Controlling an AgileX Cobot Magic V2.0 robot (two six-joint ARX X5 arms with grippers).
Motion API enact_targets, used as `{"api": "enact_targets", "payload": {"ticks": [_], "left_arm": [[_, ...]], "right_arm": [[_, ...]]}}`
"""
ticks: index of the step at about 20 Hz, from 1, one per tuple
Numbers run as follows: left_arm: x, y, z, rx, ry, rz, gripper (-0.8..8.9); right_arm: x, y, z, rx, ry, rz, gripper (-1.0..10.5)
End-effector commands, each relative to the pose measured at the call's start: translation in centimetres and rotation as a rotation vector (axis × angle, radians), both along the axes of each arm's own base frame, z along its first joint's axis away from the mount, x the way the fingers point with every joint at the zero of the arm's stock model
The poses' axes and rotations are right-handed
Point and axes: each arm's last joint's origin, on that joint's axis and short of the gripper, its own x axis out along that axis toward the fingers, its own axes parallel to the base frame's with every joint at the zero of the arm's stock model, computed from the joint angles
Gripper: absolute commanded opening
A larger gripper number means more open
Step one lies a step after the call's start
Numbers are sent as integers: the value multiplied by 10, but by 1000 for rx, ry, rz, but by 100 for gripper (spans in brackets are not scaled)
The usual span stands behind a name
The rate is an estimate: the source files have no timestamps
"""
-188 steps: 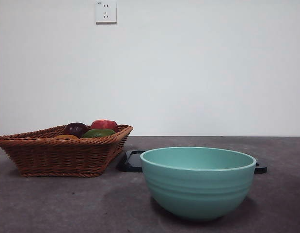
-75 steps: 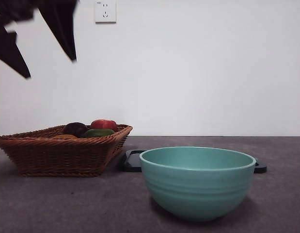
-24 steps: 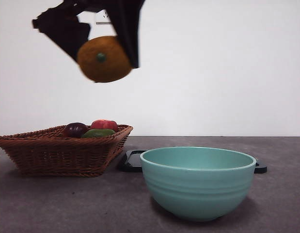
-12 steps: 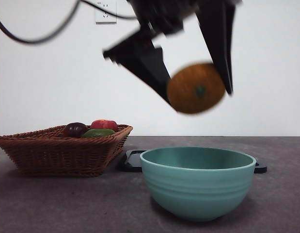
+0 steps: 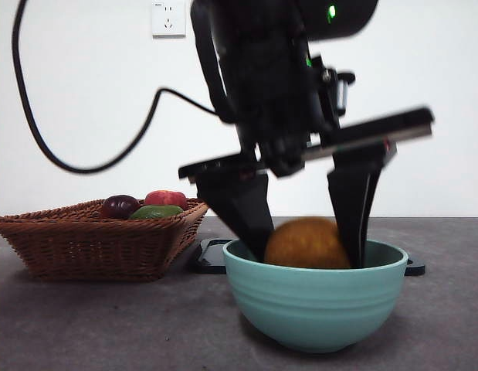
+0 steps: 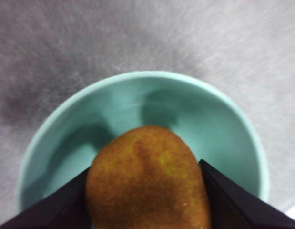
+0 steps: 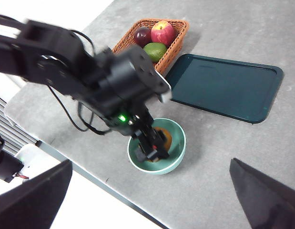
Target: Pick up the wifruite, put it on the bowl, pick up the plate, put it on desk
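Step in hand: the left gripper (image 5: 308, 232) is lowering the wifruite (image 5: 304, 243) into the mint-green bowl (image 5: 316, 297), judging by the fruit sitting partly below the rim.
Jaws, left: they are pinching the wifruite from both sides, one black jaw pressing each flank in the left wrist view (image 6: 147, 179).
Where the fruit is: it is hanging inside the bowl's mouth, near the middle; whether it is touching the bowl's floor is hidden by the wall.
Right gripper: it is waiting high above the counter (image 7: 223, 143), jaws spread wide and holding nothing (image 7: 149, 191).
Doing it well: the arm should be easing down until the fruit is resting on the bowl's floor, then parting the jaws only a little, so the tips are not knocking the rim (the right-hand jaw in the front view is standing close to the inner wall).
Risk: an oval fruit is likely to roll once released, so a low, centred release is looking safest.
Withdrawal: lifting straight up is keeping the bowl from being dragged.
What is left: the dark green tray (image 7: 223, 86), lying on the counter beside the wicker basket (image 5: 92, 243) of other fruit, is probably the plate to handle next.
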Motion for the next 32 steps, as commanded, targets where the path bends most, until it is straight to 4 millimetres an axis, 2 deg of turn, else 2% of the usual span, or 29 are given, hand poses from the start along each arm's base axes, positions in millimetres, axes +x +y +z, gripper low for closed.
{"api": "enact_targets", "payload": {"ticks": [1, 16, 20, 23, 26, 30, 32], "left_arm": [[0, -7, -3, 2, -6, -28, 245], [1, -9, -12, 29, 1, -55, 259], [2, -10, -9, 30, -7, -77, 386], [3, -11, 2, 43, -2, -83, 473], [2, -10, 20, 17, -24, -94, 478], [-6, 4, 59, -38, -74, -126, 485], [-15, 19, 83, -57, -99, -152, 539]], "right_arm": [[-4, 0, 2, 3, 13, 5, 674], [-5, 0, 2, 0, 11, 6, 674], [-5, 0, 2, 1, 12, 6, 674], [-5, 0, 1, -1, 22, 6, 674], [-6, 0, 0, -2, 32, 7, 674], [-6, 0, 0, -2, 34, 7, 674], [-6, 0, 0, -3, 33, 7, 674]]}}
